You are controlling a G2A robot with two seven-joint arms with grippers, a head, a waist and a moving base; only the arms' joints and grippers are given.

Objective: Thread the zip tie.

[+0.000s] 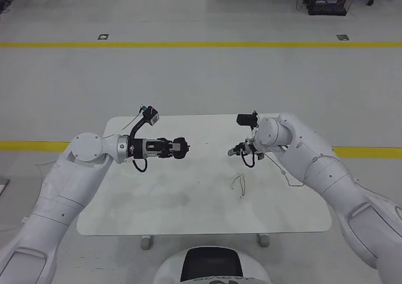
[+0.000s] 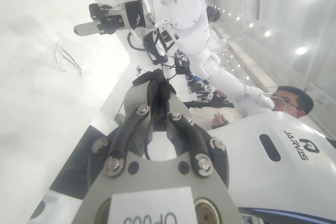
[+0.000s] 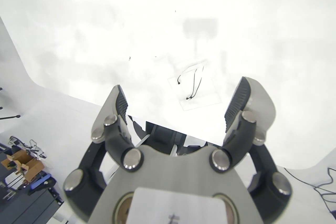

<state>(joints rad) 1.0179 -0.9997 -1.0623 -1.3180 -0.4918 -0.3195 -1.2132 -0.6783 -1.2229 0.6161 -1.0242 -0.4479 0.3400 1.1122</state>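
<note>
Thin black zip ties [image 1: 241, 184] lie looped on a clear plastic sheet [image 3: 207, 101] on the white table [image 1: 151, 206], right of centre. In the right wrist view the zip ties [image 3: 194, 86] lie below and between the fingers of my open right gripper [image 3: 181, 84]. From above, the right gripper [image 1: 231, 150] hovers just behind the ties. My left gripper [image 1: 185, 148] hangs over the table's middle left, pointing toward the right one. Its fingers [image 2: 153, 83] are shut, pads pressed together. From the left wrist I see the zip ties [image 2: 65, 58] and the right gripper [image 2: 84, 20] beyond them.
The table's rounded front corner [image 2: 126, 59] and its edge are well away from the ties. Floor with yellow lines [image 1: 201, 45] surrounds the table. Boxes and cables [image 3: 23, 162] sit on the floor off the table's side.
</note>
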